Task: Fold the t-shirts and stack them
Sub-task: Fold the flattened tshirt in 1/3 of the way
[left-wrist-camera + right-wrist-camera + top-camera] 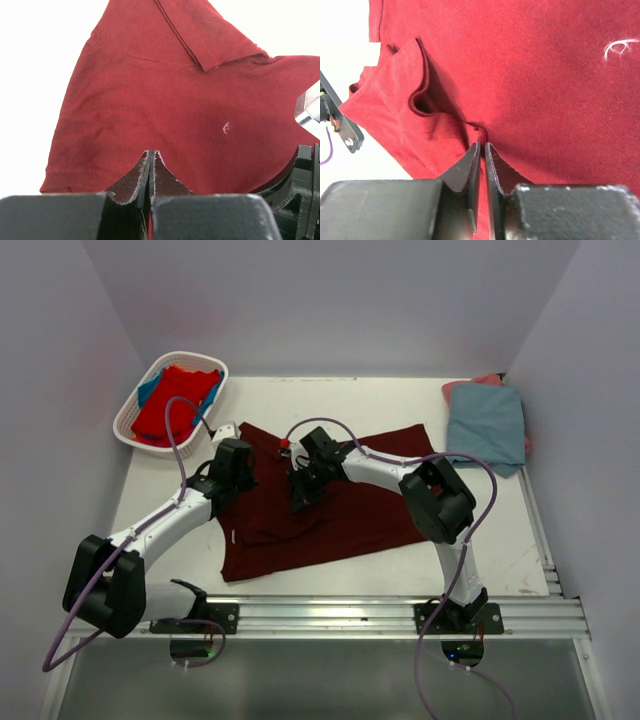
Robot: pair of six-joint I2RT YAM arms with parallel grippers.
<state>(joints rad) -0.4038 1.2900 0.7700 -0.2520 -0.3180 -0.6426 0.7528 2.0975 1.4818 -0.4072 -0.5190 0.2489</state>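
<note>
A dark maroon t-shirt (330,505) lies spread across the middle of the table. My left gripper (228,490) stands at the shirt's left edge. In the left wrist view its jaws (151,152) are pressed together over the flat cloth (165,100), and I see nothing between them. My right gripper (303,492) is over the shirt's middle. Its jaws (482,145) are nearly together, with a puckered fold of the maroon cloth (445,120) drawn in between the tips. A folded grey-blue shirt (487,425) rests on a salmon pink one (480,381) at the back right.
A white slatted basket (130,420) at the back left holds a bright red shirt (175,400) and a blue one (148,390). A metal rail (350,612) runs along the near edge. Walls close in the back and sides.
</note>
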